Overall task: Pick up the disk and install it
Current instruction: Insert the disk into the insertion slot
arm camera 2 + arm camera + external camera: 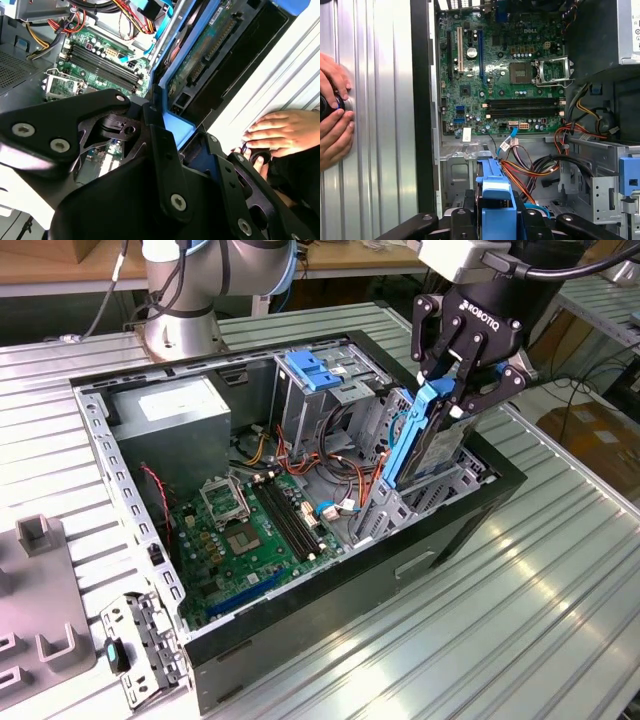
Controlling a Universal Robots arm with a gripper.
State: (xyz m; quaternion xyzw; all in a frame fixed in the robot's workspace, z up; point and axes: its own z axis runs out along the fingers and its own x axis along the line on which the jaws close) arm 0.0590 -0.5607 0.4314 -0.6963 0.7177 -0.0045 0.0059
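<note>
The disk (pixel 440 445), a silver-black drive with blue side rails, stands on edge with its lower part down in the drive cage (pixel 425 502) at the corner of the open computer case (pixel 330 610) on the exterior view's right. My gripper (pixel 452 398) is above it, shut on its top end. In the second wrist view the disk's green circuit side (pixel 200 55) and a blue rail (pixel 175 125) show past my black fingers (pixel 160 150). In the first wrist view the disk's blue rail end (pixel 495 192) sits between the fingers (pixel 530 220).
Inside the case lie the motherboard (pixel 250 530), a grey power supply box (pixel 165 410), a blue slotted bracket (pixel 315 370) and loose cables (pixel 345 475). A person's hands (pixel 332 115) rest on the ribbed metal table (pixel 520 620) beside the case. The arm's base (pixel 185 320) stands behind.
</note>
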